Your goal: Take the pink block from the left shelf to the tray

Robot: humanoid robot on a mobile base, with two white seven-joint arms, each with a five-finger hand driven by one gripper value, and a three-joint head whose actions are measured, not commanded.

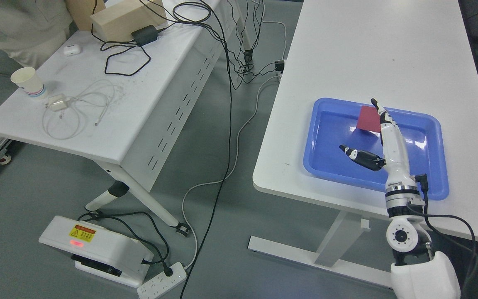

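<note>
A pink block (367, 118) lies in the far part of the blue tray (326, 166), which sits on the white table (380, 54) at the right. My right hand (359, 126) comes in from the lower right and hovers over the tray, its fingers stretched straight and its thumb spread to the left, so it is open and holds nothing. The fingertips (375, 102) reach just past the block's right edge and hide a strip of it. I cannot tell whether they touch it. No shelf shows in the head view.
A second white table (139, 104) at the left carries a paper cup (28, 82), a charger with a white cable (58, 102), an earbud case, a black adapter and a wooden box (127, 18). A person stands at the top left. Cables, a power strip (162, 284) and a white unit (93, 247) lie on the floor.
</note>
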